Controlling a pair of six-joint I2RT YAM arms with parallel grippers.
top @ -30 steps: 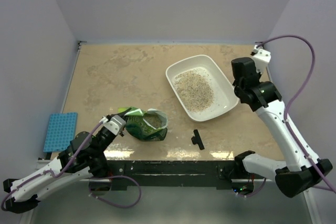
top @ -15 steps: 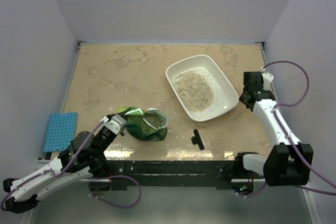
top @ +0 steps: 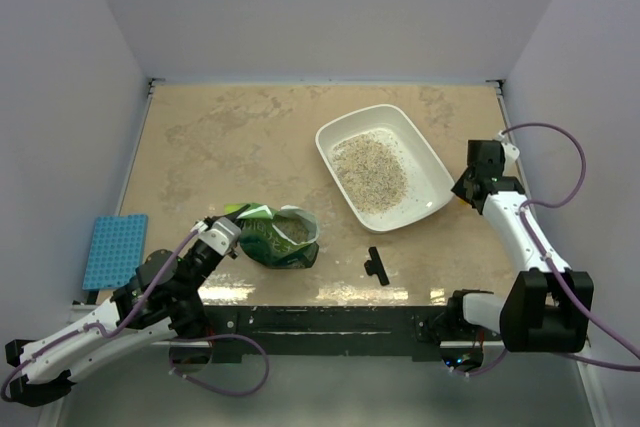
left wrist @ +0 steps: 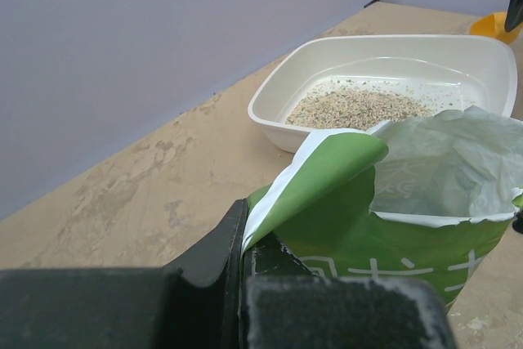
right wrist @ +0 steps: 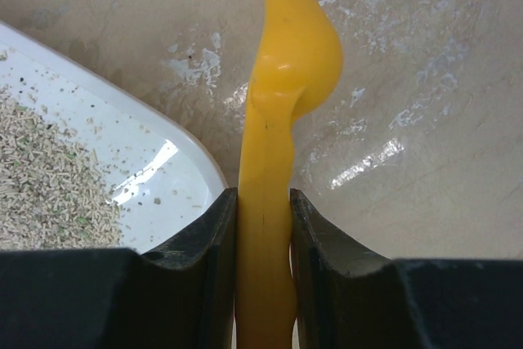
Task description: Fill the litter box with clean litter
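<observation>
"Litter box: where does it stand?"

"Right of centre on the table, with clean litter in a thin heap mid-floor and white bottom bare near the rim. I judge the filling part done."

"And you?"

"My right fingers pinch a yellow scoop by its handle, just outside the rim. My left fingers clamp the green bag by its flap. Next, the scoop needs to be let go on the table beside the litter box."
</observation>
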